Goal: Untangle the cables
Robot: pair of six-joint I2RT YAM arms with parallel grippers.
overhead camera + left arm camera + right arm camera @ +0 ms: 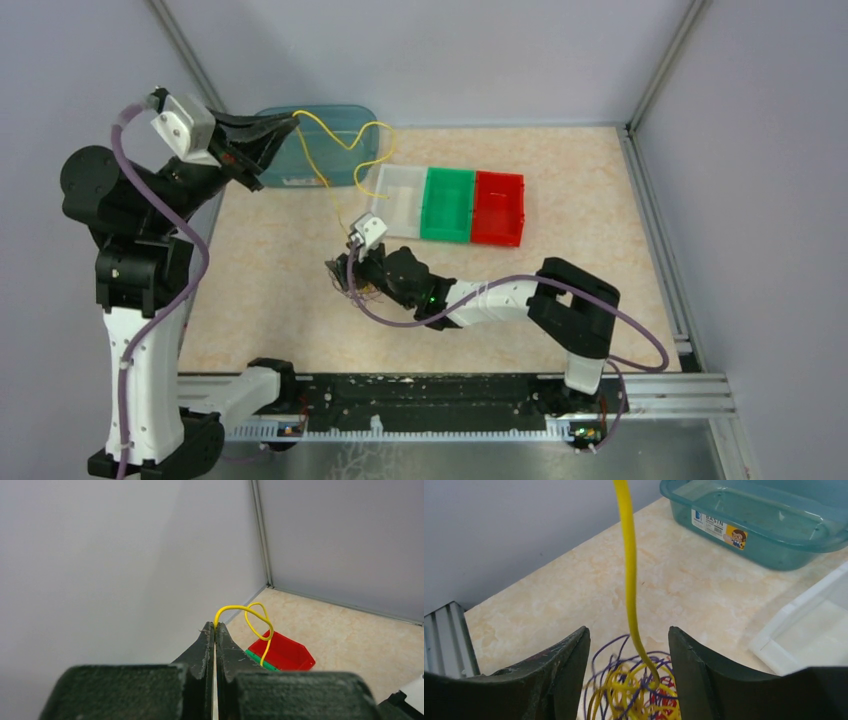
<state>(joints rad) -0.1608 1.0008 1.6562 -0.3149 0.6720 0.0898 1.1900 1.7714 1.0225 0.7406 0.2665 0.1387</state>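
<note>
The cables lie in a small tangle (pixel 352 290) of yellow, purple and red wire (pixel 634 690) on the table. One yellow cable (pixel 345 140) rises out of it in loops to my left gripper (pixel 290 122). That gripper is raised at the back left. In the left wrist view it (pixel 215 626) is shut on the yellow cable (pixel 250 609) partway along. My right gripper (pixel 350 275) sits low over the tangle. In the right wrist view it (pixel 629 632) is open, one jaw on each side of the tangle, and the taut yellow cable (pixel 629 570) runs up between the jaws.
A teal basin (pixel 330 108) (pixel 764 520) stands at the back left, under the raised cable. A clear bin (pixel 400 200), a green bin (pixel 447 205) and a red bin (pixel 498 208) stand in a row mid-table. Metal frame rails edge the table.
</note>
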